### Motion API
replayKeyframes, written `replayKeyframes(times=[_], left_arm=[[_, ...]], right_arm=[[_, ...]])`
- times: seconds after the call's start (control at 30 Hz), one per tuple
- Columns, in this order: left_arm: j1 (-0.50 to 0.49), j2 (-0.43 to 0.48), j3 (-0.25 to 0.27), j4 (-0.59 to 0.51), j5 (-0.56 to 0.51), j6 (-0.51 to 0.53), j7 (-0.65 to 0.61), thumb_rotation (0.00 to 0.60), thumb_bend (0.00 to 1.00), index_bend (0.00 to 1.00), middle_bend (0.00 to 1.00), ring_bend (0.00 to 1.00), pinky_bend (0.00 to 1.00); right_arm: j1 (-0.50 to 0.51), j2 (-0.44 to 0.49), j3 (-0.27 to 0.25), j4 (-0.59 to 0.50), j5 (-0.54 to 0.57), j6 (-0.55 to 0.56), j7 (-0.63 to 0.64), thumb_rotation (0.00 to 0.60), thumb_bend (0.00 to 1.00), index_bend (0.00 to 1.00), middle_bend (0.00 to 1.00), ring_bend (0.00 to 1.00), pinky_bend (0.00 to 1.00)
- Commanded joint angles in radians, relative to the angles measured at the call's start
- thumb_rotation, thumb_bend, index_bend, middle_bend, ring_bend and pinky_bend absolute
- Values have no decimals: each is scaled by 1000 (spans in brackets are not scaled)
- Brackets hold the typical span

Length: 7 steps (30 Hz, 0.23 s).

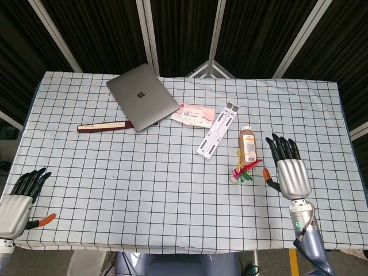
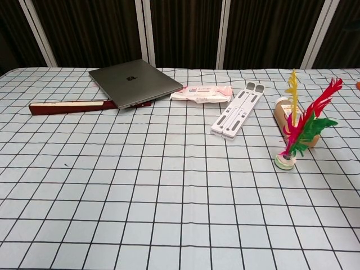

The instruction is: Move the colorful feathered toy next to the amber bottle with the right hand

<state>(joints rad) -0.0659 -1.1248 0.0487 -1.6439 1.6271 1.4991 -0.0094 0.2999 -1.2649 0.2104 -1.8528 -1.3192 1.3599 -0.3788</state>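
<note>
Dark curtains with pale metal uprights close off the back of the scene, and in front of you lies a table under a white cloth ruled in black squares.

Nearest you, at the cloth's front left corner, your left hand rests idle with its fingers apart and nothing in them; its orange-tipped thumb points out to the side. Your right hand is spread wide and holds nothing, hovering just right of the feathered toy.

The toy stands on its small round base, just in front of the amber bottle lying on its side, with its plumes leaning over the bottle. By the look of it the placement is done. Judge the toy as very light, with soft, springy feathers that give under any pinch; if you must shift it, take it low, at the base or the stem just above.

The chest view shows the toy upright with its feathers fanned out, but not your hands. The head view shows both hands and the toy's footing beside the bottle.

Further back lie a white folding stand, a wet-wipe pack, a dark red box and a closed grey laptop.
</note>
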Motion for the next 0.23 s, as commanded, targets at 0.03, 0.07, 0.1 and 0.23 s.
replayKeyframes(times=[0.03,0.07,0.1,0.23], left_arm=[[1,-2,-3,6,0,4,3,600,0,0,0,0,0],[1,-3,-3,8,-1,5,6,600,0,0,0,0,0],[2,-3,-4,8,-1,6,6,600,0,0,0,0,0],[4,-8,-4,15,6,16,22,600,0,0,0,0,0]], right_arm=[[-67,92,-75,0,-70,46,13,600,456,0,0,0,0],[-92,120,-103,18,-97,65,21,600,449,0,0,0,0],[-105,131,-117,29,-111,75,26,600,442,0,0,0,0],[-190,177,-197,110,-180,147,95,600,397,0,0,0,0]])
